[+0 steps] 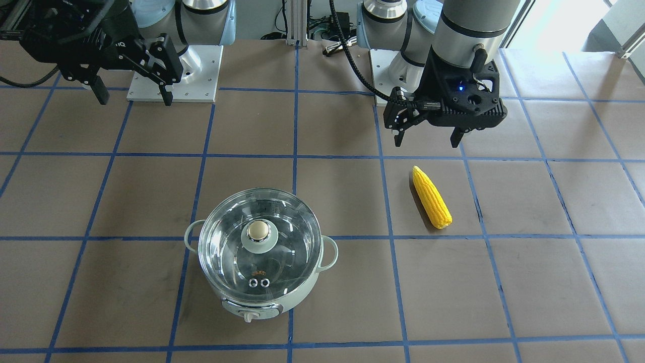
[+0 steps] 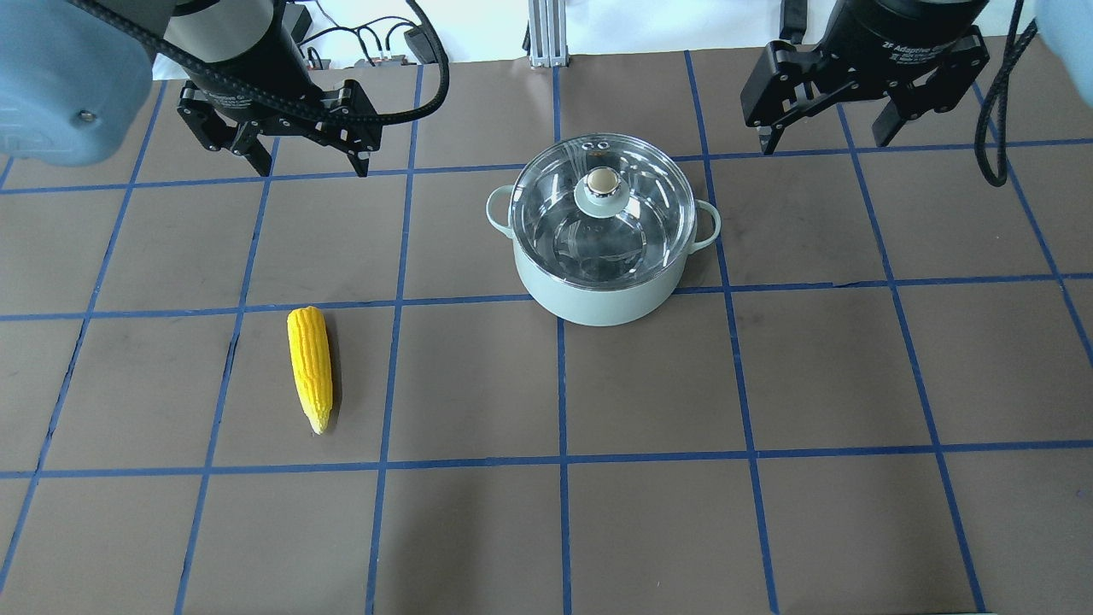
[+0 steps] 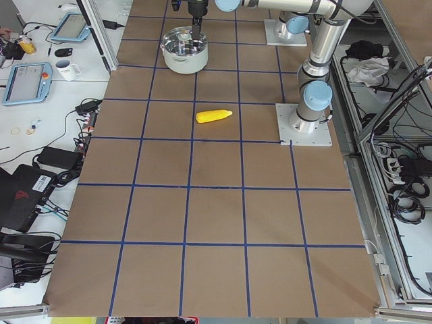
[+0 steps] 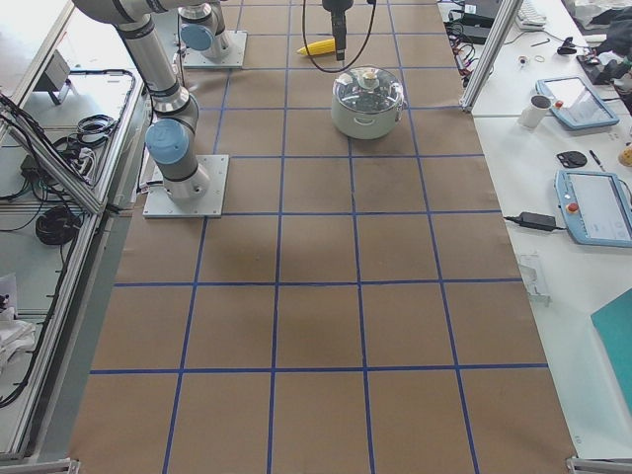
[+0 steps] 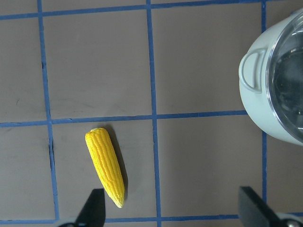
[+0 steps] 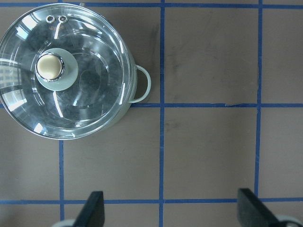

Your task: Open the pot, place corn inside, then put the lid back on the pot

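The mint-green pot (image 2: 598, 301) stands on the table with the glass lid (image 2: 559, 231) seated on it, beige knob (image 2: 601, 180) up. It also shows in the front view (image 1: 262, 298) and the right wrist view (image 6: 85, 101). The yellow corn (image 2: 311, 367) lies flat on the table, apart from the pot, and shows in the front view (image 1: 432, 197) and the left wrist view (image 5: 105, 166). My left gripper (image 2: 309, 166) is open and empty, raised beyond the corn. My right gripper (image 2: 824, 141) is open and empty, raised to the right of the pot.
The brown table top has a blue tape grid. The arms' base plates (image 1: 174, 75) sit at the robot's edge. In the side views, benches with tablets (image 3: 25, 82) and a mug (image 4: 541, 109) line the far edge beyond the pot.
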{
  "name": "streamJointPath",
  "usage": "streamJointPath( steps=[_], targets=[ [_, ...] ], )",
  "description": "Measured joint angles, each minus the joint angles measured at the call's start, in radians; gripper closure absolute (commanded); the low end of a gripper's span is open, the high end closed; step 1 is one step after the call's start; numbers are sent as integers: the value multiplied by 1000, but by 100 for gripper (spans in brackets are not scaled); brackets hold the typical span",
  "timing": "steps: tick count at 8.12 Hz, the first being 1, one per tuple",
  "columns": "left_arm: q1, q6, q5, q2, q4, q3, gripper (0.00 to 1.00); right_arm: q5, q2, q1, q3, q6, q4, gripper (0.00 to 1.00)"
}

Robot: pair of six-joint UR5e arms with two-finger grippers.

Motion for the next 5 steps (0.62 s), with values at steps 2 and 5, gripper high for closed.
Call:
streamJointPath(
  steps=[2, 5],
  targets=[
    [3, 2, 0, -1, -1, 2, 0, 0, 0, 0, 0, 0, 0, 0],
    [60, 131, -14, 1, -43, -5, 0, 0, 1, 0, 0, 0, 0, 0]
  ],
)
